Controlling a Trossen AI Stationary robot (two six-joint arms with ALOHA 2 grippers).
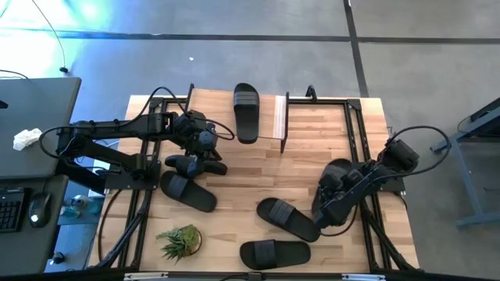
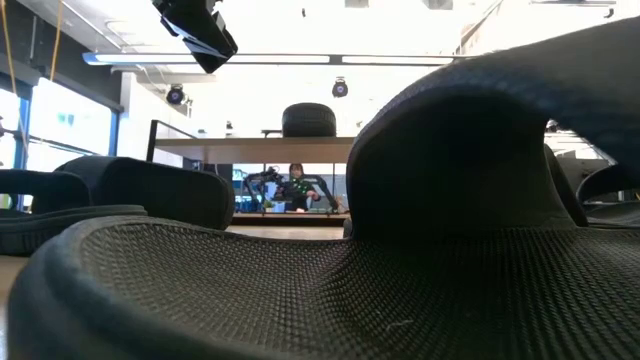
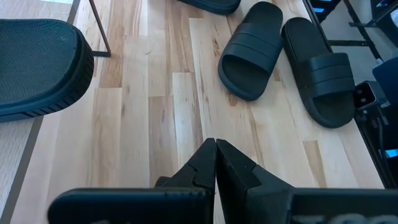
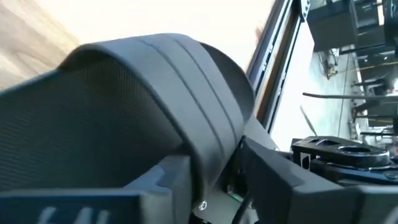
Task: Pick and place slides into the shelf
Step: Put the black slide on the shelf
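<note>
Grey concrete floor framed the wooden surface [image 1: 234, 183] in the high view, with a dark desk at the far left of the frame carrying a keyboard [image 1: 11, 209] and mouse [image 1: 39, 207]. At the top centre of the surface stood the shelf [image 1: 280, 117], seen from above as a pale plank edge with a thin black frame, and one slide [image 1: 246, 112] lay on top of it.

Five more slides were spread over the surface. One lay left of centre [image 1: 187, 191], another right of centre toward the bottom [image 1: 287, 218], and a third at the bottom centre [image 1: 274, 253]. A fourth [image 1: 195, 165] sat partly under the left arm's wrist, and a fifth [image 1: 334, 195] was at the right, at the right arm's fingers.

From the left edge, the left arm reached across to the upper left part of the surface. Its end effector [image 3: 216, 152] was closed on nothing, fingertips pressed together above bare planks in the left wrist view, with two slides side by side ahead of it [image 3: 252, 59] [image 3: 320, 71].

At the right of the high view, the right end effector [image 1: 332, 204] sat low over the fifth slide, and the right wrist view showed its fingers [image 4: 273, 180] closing around that slide's wide strap [image 4: 186, 81].

A small potted plant [image 1: 180, 240] stood at the bottom left of the surface. In the low view, a slide's sole and strap [image 2: 300, 280] filled most of the frame, and a person [image 2: 296, 185] showed far off in the room behind.
</note>
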